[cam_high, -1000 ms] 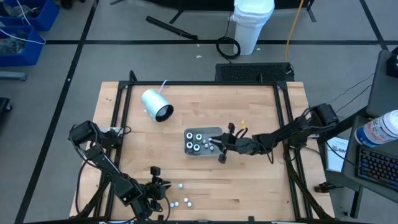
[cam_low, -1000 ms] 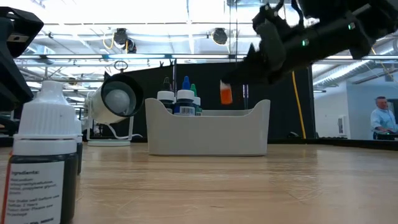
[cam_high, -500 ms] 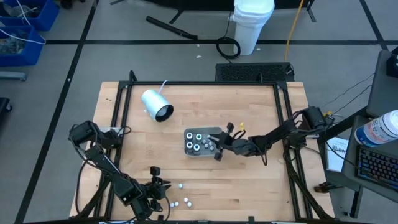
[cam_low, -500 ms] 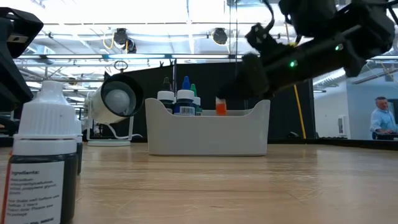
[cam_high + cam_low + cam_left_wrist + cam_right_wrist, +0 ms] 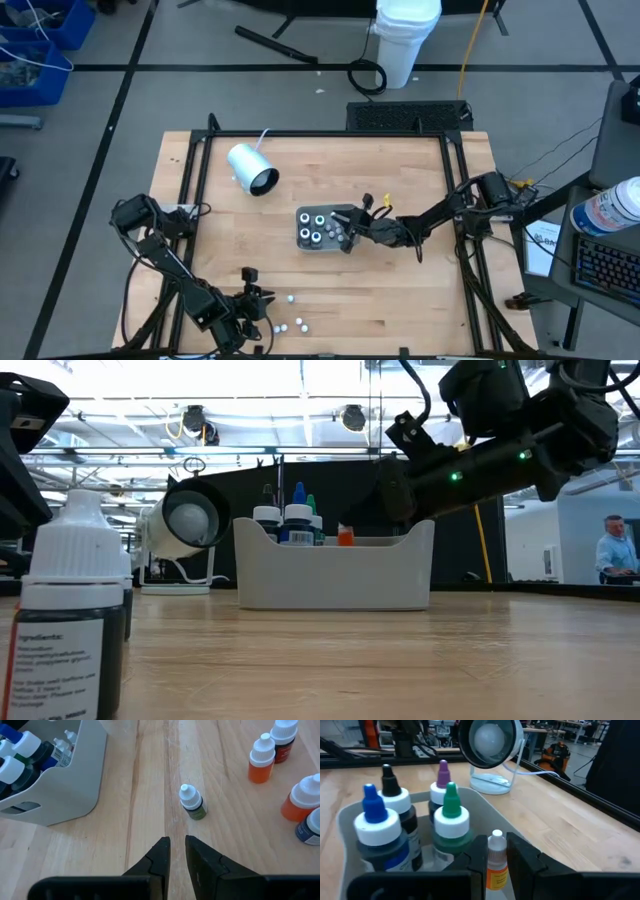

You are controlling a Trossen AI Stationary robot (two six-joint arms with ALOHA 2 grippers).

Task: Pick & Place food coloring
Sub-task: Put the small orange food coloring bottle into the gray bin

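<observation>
- Fingers (image 5: 479, 851) of the right arm squeeze a tiny orange bottle (image 5: 495, 857) by its sides, so it stays standing up as it goes into the grey tray (image 5: 343, 211).
- Its orange body sits low between the tray walls, next to the bottles already inside (image 5: 451, 822). It looks almost ready to be let go.
- The orange bottle is small, with a white pointed cap.
- The left arm waits at the near edge of the counter (image 5: 330, 290). Its fingers (image 5: 161, 854) hold nothing and are almost shut, with a thin gap.
- More little bottles (image 5: 192, 803) stand on the counter by the left fingers, close to reach for later turns.
</observation>
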